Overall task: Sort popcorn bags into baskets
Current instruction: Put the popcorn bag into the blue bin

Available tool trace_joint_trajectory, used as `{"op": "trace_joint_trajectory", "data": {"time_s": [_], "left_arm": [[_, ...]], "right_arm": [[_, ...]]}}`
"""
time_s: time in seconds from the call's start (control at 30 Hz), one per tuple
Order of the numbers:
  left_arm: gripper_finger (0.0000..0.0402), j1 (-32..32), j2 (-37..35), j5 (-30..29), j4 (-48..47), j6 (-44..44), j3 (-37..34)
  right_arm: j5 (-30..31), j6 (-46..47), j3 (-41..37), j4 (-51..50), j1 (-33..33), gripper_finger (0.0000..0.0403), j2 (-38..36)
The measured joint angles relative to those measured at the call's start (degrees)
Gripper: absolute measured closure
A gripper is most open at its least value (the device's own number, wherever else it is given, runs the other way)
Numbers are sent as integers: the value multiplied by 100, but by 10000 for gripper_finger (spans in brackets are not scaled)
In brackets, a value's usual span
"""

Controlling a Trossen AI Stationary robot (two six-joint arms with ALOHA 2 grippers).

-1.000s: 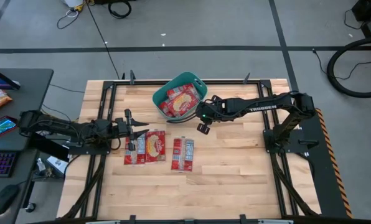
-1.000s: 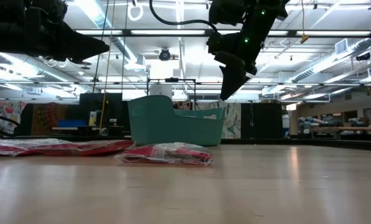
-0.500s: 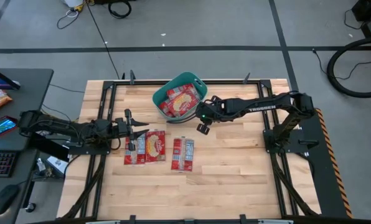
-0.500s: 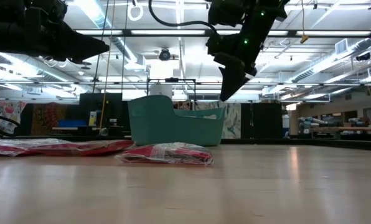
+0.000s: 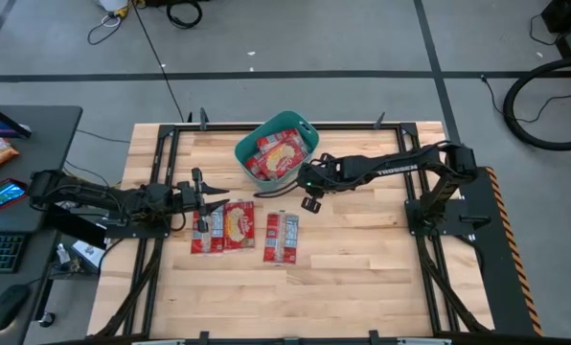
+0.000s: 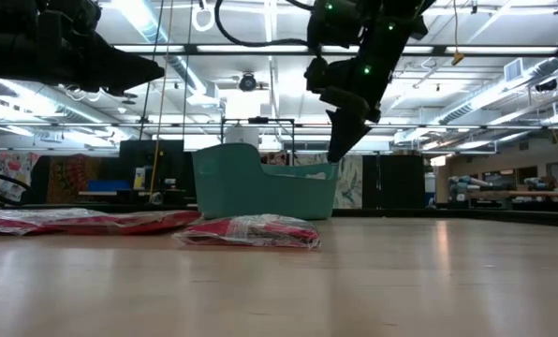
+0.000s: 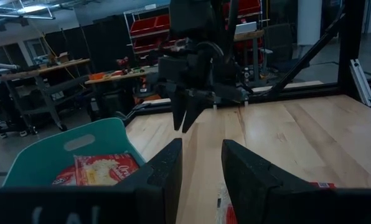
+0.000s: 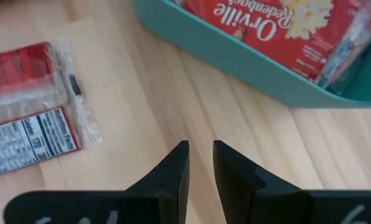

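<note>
The wooden table (image 5: 362,259) holds the teal basket (image 5: 250,139) at its far middle, with popcorn bags (image 5: 278,153) already in. Three bags (image 5: 281,237) remain near. The right gripper (image 5: 310,195), narrowly parted, and the left gripper (image 5: 213,199), parted, are both empty.

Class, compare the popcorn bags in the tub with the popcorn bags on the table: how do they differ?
The bags in the tub are piled in the teal tub; the bags on the table lie flat and spread on the wooden table. Both sets are red packets.
</note>
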Motion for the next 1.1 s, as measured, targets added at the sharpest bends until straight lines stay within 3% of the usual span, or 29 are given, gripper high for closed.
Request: {"op": "trace_joint_trajectory", "data": {"time_s": [0.4, 0.73, 0.9, 1.1], "left_arm": [[283, 2, 1, -1, 3, 0, 0], [283, 0, -2, -1, 3, 0, 0], [283, 1, -1, -1, 3, 0, 0], [283, 0, -2, -1, 3, 10, 0]], "right_arm": [[4, -12, 0, 289, 13, 326, 19], [815, -12, 0, 954, 13, 326, 15], [886, -64, -72, 1183, 15, 326, 13], [-105, -108, -76, 1842, 188, 326, 13]]}}
